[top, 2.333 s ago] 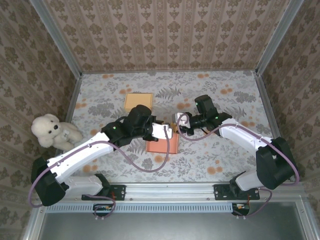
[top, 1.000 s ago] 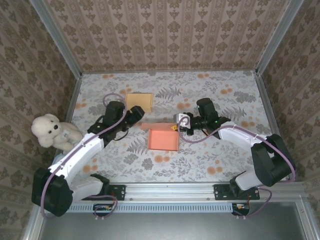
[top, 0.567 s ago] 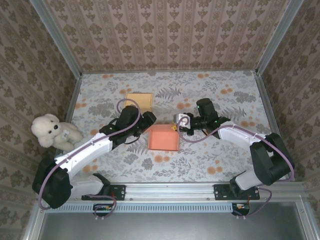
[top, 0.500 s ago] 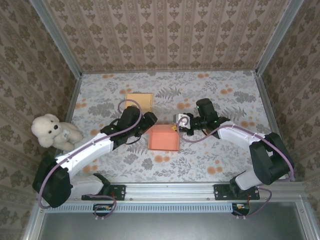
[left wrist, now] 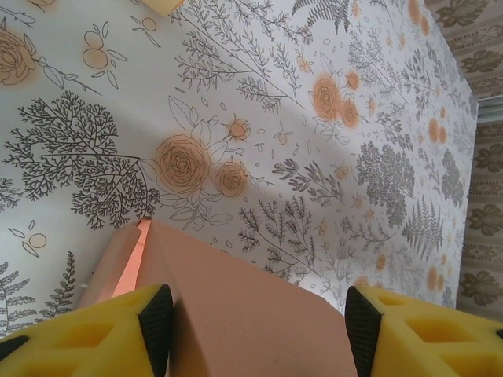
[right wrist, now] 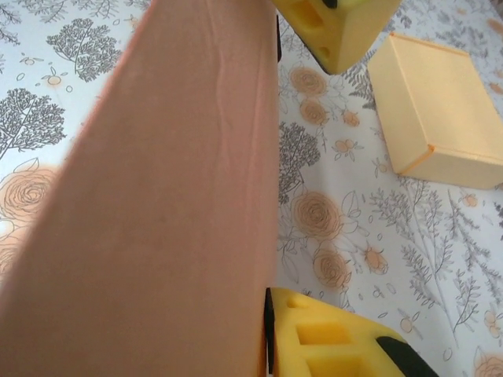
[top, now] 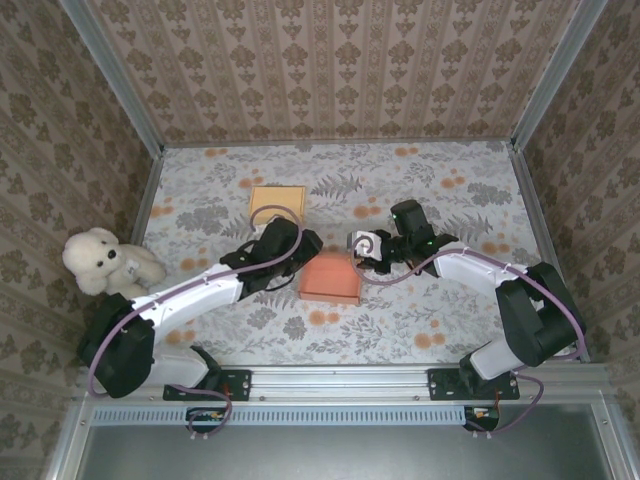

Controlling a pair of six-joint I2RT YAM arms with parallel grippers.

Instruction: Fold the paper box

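The salmon paper box (top: 331, 279) lies mid-table between both arms. My left gripper (top: 304, 247) sits at its far left corner, and my right gripper (top: 357, 250) at its far right corner. In the left wrist view a salmon panel (left wrist: 236, 314) fills the space between the yellow fingers (left wrist: 86, 334) of my left gripper (left wrist: 255, 323), whose jaws stand wide apart. In the right wrist view a raised salmon wall (right wrist: 173, 204) stands against the fingertips (right wrist: 271, 334) of my right gripper (right wrist: 272, 181), which is nearly closed.
A folded yellow-tan box (top: 278, 203) (right wrist: 440, 110) rests just beyond the left gripper. A white teddy bear (top: 104, 262) sits at the left wall. Patterned walls enclose the flowered table (top: 440, 320).
The left arm has swung back from near the yellow-tan box to the salmon box's far left corner. The flap that lay flat there now stands folded up. The right arm has barely moved.
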